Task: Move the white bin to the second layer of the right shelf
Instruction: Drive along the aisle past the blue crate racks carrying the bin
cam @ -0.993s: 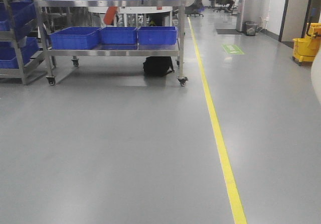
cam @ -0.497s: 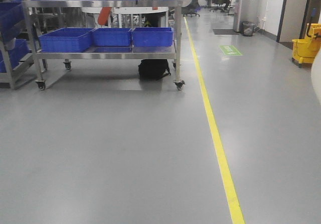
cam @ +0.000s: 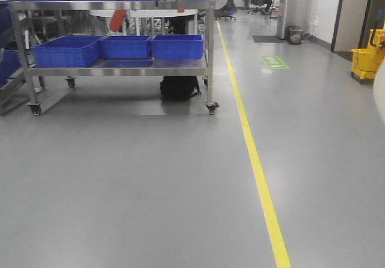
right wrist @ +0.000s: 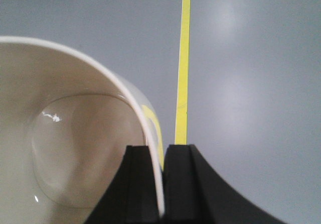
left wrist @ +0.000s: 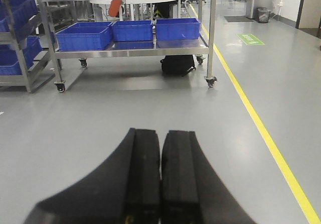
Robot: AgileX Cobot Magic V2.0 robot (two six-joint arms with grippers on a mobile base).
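Note:
My right gripper [right wrist: 161, 151] is shut on the rim of the white bin [right wrist: 65, 148]. One finger is inside the wall and one outside. The glossy cream tub fills the left of the right wrist view, held above grey floor. A pale curved edge [cam: 381, 94] at the right border of the front view looks like the same bin. My left gripper [left wrist: 160, 136] is shut and empty, held over bare floor. No sloping roller shelf level shows in any view.
A wheeled steel cart [cam: 120, 71] carrying blue crates [cam: 66, 50] stands ahead on the left, with a black bag [cam: 179, 88] under it. A yellow floor line [cam: 252, 154] runs forward. A yellow mop bucket [cam: 368, 60] stands far right. A rack of blue crates [left wrist: 17, 38] stands at the left.
The cart has slid left and slightly lower in the front view, so the view has moved forward and to the right. Nothing else has visibly changed.

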